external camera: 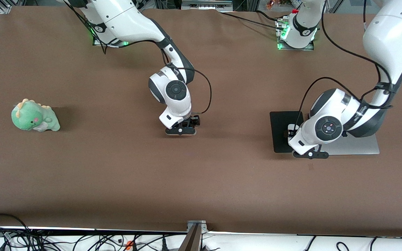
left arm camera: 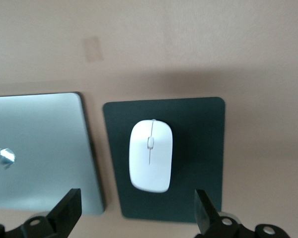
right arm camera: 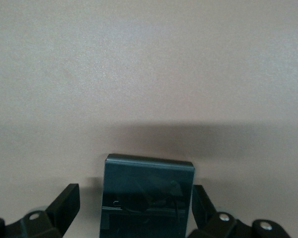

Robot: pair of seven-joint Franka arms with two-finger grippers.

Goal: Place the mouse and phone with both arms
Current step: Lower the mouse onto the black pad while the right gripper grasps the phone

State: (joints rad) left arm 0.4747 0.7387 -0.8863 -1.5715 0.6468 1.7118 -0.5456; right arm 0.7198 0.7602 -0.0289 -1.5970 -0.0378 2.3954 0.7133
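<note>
Edges: brown table point(external camera: 117, 181) runs wide, its near edge lined with a tangle of cables point(external camera: 47, 240) and a metal bracket point(external camera: 195, 226) at the middle.
Open room: loads of bare brown surface between the two arms and across the whole strip nearest the front camera, pretty roomy honestly.
Surface: plain matte brown covering, no marks worth noting.
Clutter: green dinosaur plush point(external camera: 34, 115) sits alone toward the right arm's end; silver laptop point(left arm camera: 37, 153) lies closed just beside the black mouse pad point(left arm camera: 208, 148) toward the left arm's end.
Mouse: white mouse point(left arm camera: 150, 155) rests flat on the pad, roughly centred.
Left gripper: left gripper point(left arm camera: 136, 210) hangs over the pad with fingers spread wide, clear of the mouse on both sides, nothing held.
Phone: black phone point(right arm camera: 146, 196) lies flat on the bare table near the middle.
Right gripper: right gripper point(right arm camera: 134, 206) sits low over the phone, fingers wide, one on each side of it, just off its edges as far as I can see.
</note>
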